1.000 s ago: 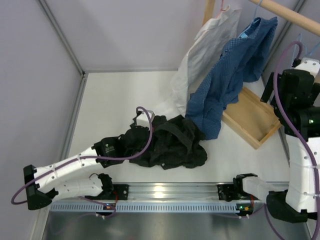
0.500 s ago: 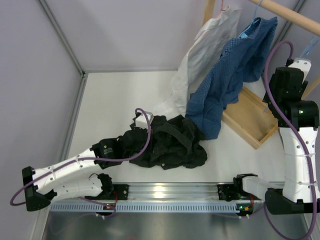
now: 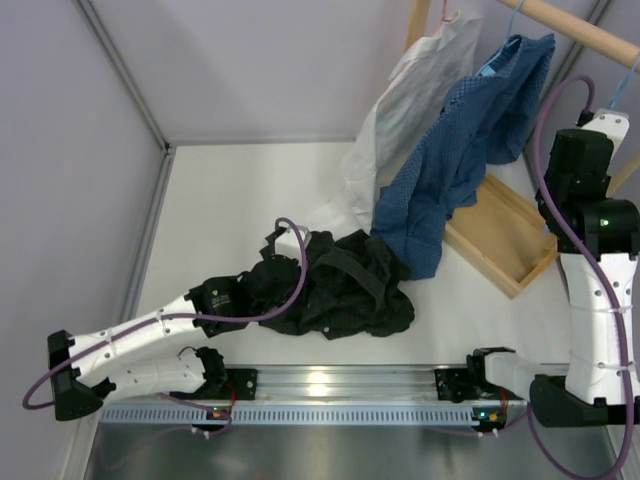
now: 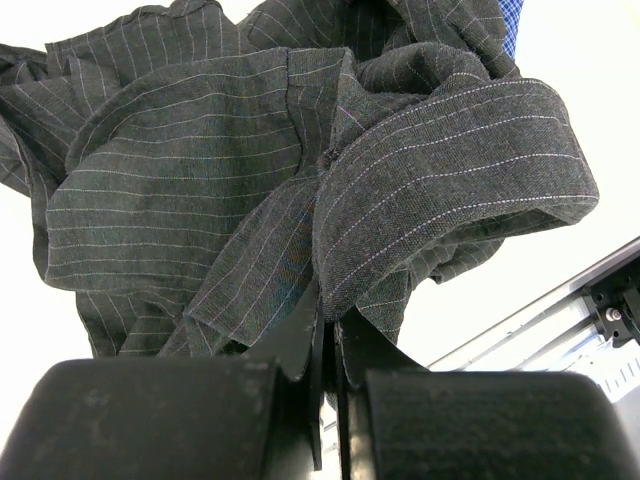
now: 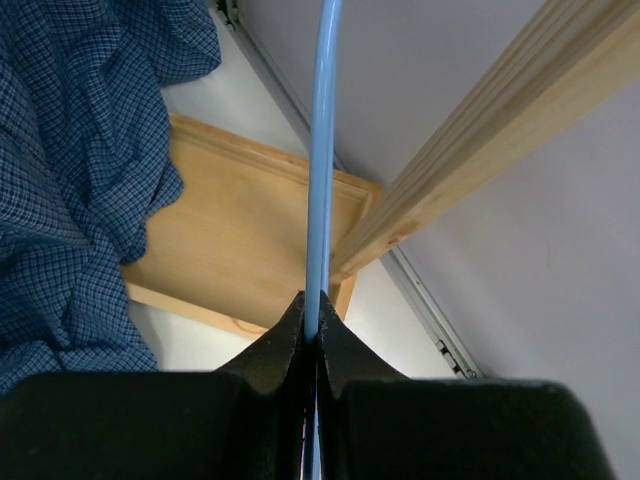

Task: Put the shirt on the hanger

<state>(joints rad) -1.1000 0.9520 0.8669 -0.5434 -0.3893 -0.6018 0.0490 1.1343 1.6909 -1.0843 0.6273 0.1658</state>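
The shirt (image 3: 345, 285) is a crumpled black heap on the white table, left of centre; the left wrist view shows its fine pinstripes (image 4: 200, 150). My left gripper (image 3: 264, 283) reaches into the heap's left side. It is shut (image 4: 328, 322) on a fold of the cloth beside a thick band. At the far right, my right gripper (image 3: 606, 112) is raised up by the wooden rail. It is shut (image 5: 312, 325) on the thin light-blue wire of the hanger (image 5: 322, 150), which hangs from the rail (image 3: 625, 90). The hanger's hook and triangle are mostly out of view.
A wooden rail (image 3: 580, 30) crosses the top right, carrying a blue dotted shirt (image 3: 460, 150) and a white shirt (image 3: 400, 110) on a pink-hooked hanger (image 3: 450, 14). A wooden tray (image 3: 505, 240) lies below them. A metal rail (image 3: 340, 385) runs along the near edge.
My right gripper has swung in toward the rail and closed from wide open onto the light-blue hanger wire. The left arm and the shirt have barely moved.
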